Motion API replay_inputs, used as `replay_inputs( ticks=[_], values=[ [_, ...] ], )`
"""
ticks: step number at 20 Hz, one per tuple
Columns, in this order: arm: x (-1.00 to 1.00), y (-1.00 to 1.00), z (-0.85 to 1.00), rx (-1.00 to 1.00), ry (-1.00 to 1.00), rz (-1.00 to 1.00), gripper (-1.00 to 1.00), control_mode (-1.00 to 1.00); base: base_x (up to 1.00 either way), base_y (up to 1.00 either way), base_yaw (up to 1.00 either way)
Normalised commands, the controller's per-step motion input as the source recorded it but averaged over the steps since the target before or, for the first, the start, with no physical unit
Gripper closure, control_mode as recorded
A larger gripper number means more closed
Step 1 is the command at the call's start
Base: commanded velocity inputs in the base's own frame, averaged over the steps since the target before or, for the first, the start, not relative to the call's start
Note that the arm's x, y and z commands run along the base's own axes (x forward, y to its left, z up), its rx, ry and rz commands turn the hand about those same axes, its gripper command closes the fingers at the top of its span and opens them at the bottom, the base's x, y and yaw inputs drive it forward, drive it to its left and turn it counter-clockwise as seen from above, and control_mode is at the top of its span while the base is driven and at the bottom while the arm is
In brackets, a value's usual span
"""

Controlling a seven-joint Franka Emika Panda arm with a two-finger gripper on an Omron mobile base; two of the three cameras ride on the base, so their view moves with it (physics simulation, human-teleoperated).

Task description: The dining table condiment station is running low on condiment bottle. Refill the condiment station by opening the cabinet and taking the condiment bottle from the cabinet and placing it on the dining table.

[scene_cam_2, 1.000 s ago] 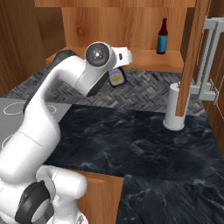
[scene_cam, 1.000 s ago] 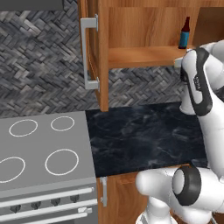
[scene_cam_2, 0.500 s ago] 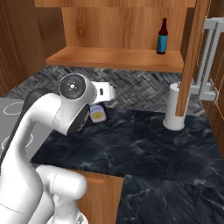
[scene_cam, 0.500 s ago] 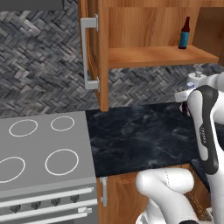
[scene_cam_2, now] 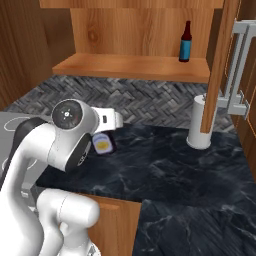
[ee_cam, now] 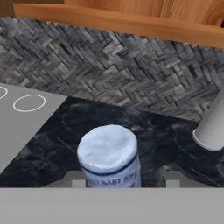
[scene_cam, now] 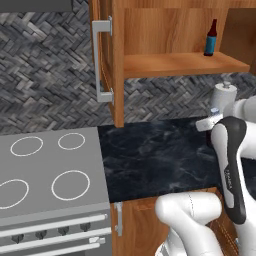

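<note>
My gripper is shut on the condiment bottle, a dark jar with a white cap and a yellow label. It hangs low over the black marble counter. In the hand view the bottle's white cap stands between my two fingertips. The cabinet is open, its left door swung out with a silver bar handle. Its wooden shelf carries a dark blue-labelled bottle at the right end. The dining table is out of view.
A white cylinder stands upright on the counter under the cabinet's right door. A grey stove top with white rings lies left of the counter. A herringbone tile wall backs the counter.
The arm has come down from shelf height with the condiment bottle, which now hangs low over the counter. The grip has not changed.
</note>
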Motion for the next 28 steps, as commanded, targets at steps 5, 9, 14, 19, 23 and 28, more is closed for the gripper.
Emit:
replay_inputs(
  ticks=[5, 9, 14, 19, 23, 28],
  values=[
    [0.00, 0.00, 0.00, 0.00, 0.00, 0.00, 1.00, 1.00, -0.03, 0.00, 0.02],
    [0.00, 0.00, 0.00, 0.00, 0.00, 0.00, 1.00, 1.00, -0.42, 0.06, 0.39],
    [0.00, 0.00, 0.00, 0.00, 0.00, 0.00, 1.00, 1.00, -0.71, 0.34, 0.75],
    [0.00, 0.00, 0.00, 0.00, 0.00, 0.00, 1.00, 1.00, -0.70, 0.50, 0.83],
    [0.00, 0.00, 0.00, 0.00, 0.00, 0.00, 1.00, 1.00, -0.23, 0.69, 0.83],
    [0.00, 0.00, 0.00, 0.00, 0.00, 0.00, 1.00, 1.00, 0.00, 0.80, 0.78]
  ],
)
